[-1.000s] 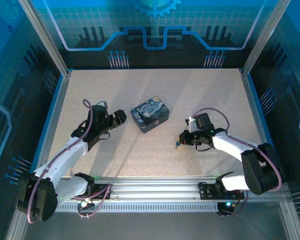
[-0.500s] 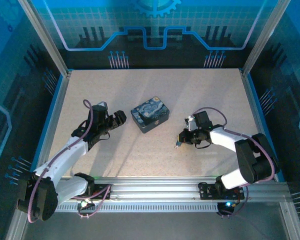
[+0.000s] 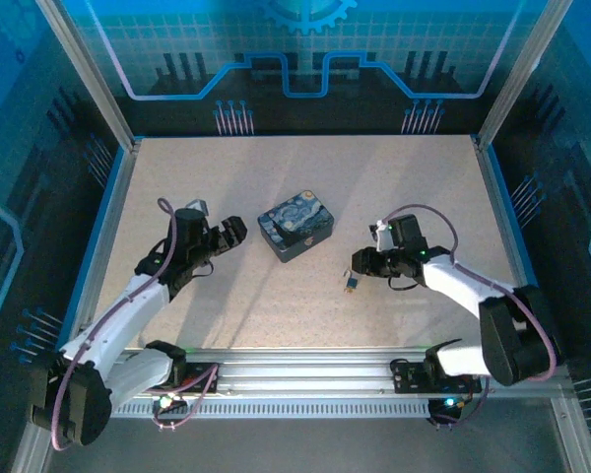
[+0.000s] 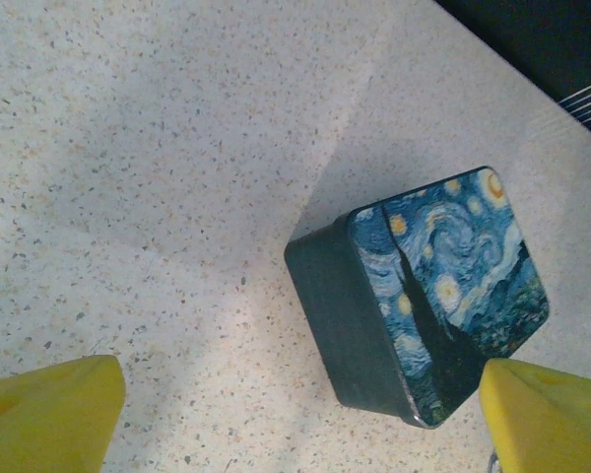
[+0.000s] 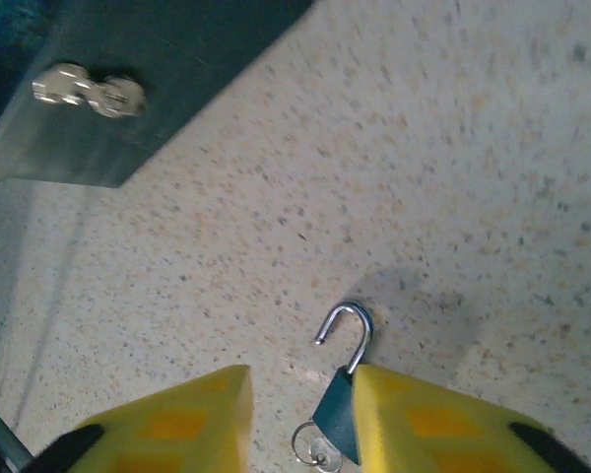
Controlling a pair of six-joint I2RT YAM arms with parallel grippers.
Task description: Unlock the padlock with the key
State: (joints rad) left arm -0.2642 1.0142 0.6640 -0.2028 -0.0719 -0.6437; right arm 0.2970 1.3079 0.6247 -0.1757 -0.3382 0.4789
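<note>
The small dark padlock (image 5: 337, 419) lies on the speckled table (image 3: 276, 305), silver shackle (image 5: 347, 330) swung open and ringed key (image 5: 315, 455) at its base, between the right gripper's (image 5: 303, 384) parted, empty fingers. To the left sits the starry-night tin (image 3: 295, 225), lid shut. The left gripper (image 3: 234, 233) gapes nearby.

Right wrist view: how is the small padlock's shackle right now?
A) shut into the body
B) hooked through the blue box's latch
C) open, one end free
C: the padlock lies on the table, its silver shackle curving up with one end free, apart from the latch on the box.
</note>
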